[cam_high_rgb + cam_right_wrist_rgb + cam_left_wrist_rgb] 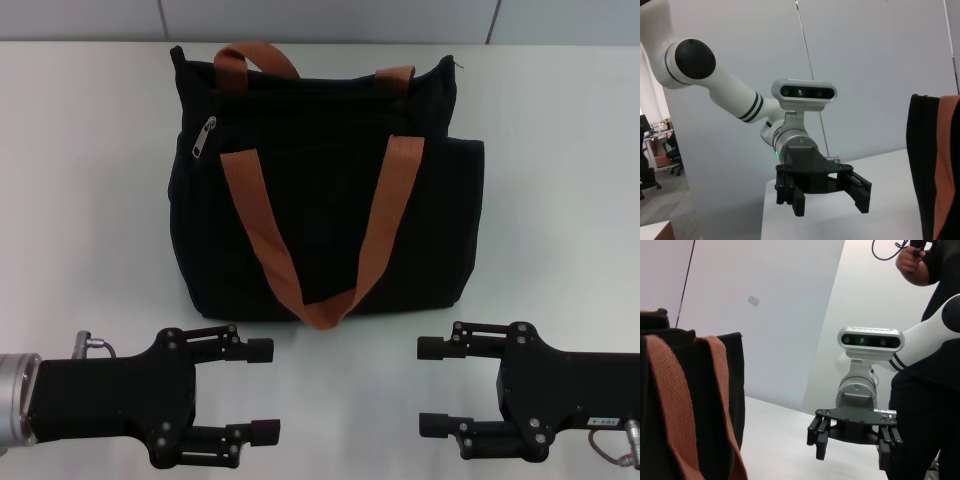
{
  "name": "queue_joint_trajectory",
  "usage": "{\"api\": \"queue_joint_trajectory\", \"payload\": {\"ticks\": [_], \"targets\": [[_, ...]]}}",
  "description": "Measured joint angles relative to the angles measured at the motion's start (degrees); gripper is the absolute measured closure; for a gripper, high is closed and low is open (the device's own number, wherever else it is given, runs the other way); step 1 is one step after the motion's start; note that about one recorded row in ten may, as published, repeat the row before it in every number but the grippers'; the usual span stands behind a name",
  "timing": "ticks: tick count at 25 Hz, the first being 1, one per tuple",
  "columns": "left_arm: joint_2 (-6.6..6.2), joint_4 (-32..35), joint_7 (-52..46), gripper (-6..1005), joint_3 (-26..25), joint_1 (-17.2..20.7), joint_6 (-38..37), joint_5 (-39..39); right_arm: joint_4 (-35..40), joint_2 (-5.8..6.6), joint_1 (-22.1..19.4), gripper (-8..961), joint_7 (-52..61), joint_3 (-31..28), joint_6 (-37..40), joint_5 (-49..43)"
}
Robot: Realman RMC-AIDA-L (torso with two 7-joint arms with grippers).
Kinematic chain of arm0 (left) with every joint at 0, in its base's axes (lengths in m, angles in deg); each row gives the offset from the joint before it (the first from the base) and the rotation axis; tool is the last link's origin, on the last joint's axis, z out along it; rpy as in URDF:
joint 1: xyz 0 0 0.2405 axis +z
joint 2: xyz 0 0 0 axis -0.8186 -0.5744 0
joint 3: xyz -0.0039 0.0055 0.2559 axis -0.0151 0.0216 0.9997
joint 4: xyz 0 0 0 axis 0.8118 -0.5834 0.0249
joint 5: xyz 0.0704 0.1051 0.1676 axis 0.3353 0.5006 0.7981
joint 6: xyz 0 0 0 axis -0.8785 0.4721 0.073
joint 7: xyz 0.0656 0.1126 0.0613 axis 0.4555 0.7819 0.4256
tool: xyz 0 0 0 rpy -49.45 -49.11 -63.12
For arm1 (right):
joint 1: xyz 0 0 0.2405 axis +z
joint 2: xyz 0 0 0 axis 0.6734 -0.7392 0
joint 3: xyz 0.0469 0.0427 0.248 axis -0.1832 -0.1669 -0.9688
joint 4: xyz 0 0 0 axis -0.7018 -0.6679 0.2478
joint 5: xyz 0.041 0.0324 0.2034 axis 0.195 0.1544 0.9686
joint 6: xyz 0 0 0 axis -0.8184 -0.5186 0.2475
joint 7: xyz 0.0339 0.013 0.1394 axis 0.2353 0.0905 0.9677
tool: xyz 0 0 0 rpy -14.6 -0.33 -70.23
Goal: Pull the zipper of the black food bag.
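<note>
- The boxy black fabric food bag (330, 190) with rust-brown webbing strap handles (325, 240) is seen upright in the upper centre of the head frame, on the white table (90, 200).
- The small silver teardrop zipper pull (204, 137) is found at the bag's upper left, at the left end of the front zip line.
- The black left gripper (258, 392) is placed lower left of the frame, fingers spread apart, nothing held, well short of the bag.
- The black right gripper (432, 387) is placed lower right, fingers likewise apart and empty.
- Step judged: start, approach not yet made; zip apparently closed.
- Next move judged: the pull tab needs to be pinched by one gripper and drawn rightward along the zip line, with the bag steadied by the other.
</note>
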Motion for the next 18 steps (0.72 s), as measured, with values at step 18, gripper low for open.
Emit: {"api": "queue_joint_trajectory", "payload": {"ticks": [18], "targets": [[0.03, 0.0, -0.1, 216, -0.6, 0.5, -2.0, -0.3, 0.0, -0.01, 0.2, 251, 0.0, 0.0, 0.2, 0.0]]}}
